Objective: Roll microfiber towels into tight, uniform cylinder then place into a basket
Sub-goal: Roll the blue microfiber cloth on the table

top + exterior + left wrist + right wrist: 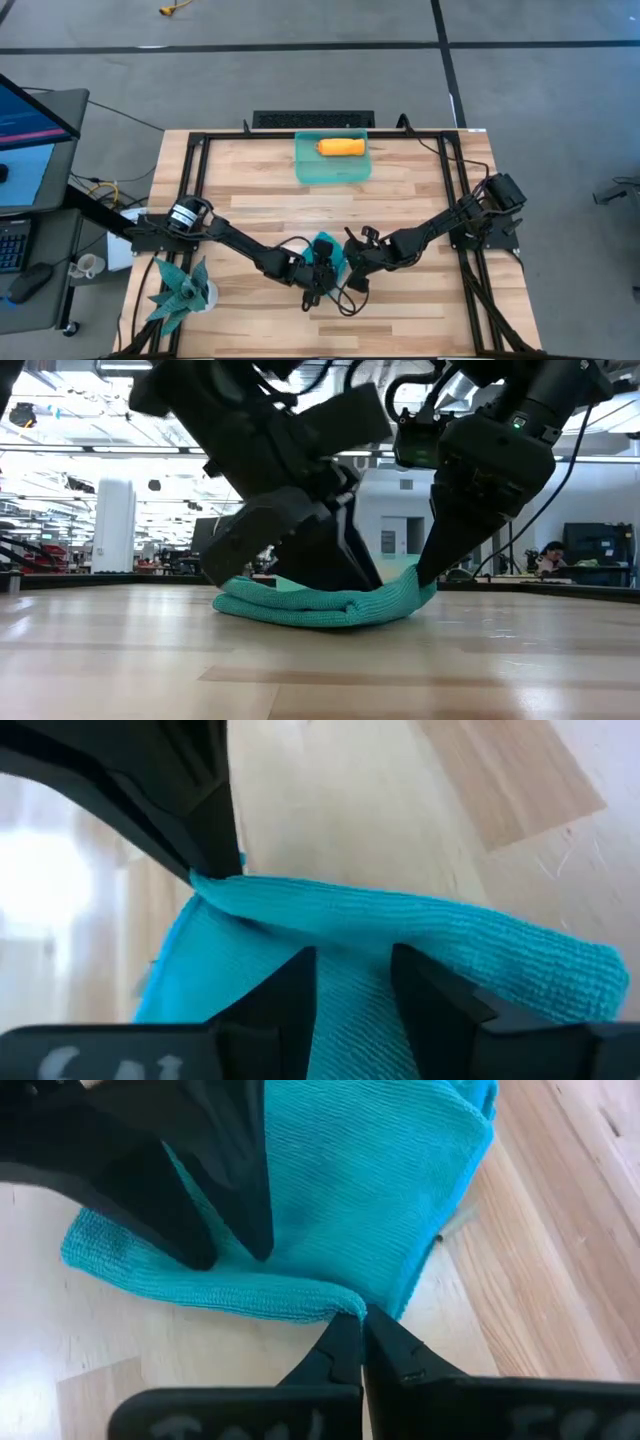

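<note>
A light butcher-block wooden table [400, 200] is sitting inside a black metal frame [200, 160] on a grey floor, with a desk and monitor [25, 120] standing off its left side and a spiky teal plant [180, 290] sitting at its near-left corner; in the low view a bright hall is stretching away behind, where a person [550, 558] is sitting at the far right. At the table's far edge the sea-green basket [333, 168] is holding the rolled orange towel [341, 147]. Near the middle of the table the teal towel [320, 600] is lying partly folded between both arms. The left gripper [352, 982] is standing partly open, its fingers pressing on the cloth. The right gripper [360, 1342] is pinching the towel's folded edge with its fingers closed together.
</note>
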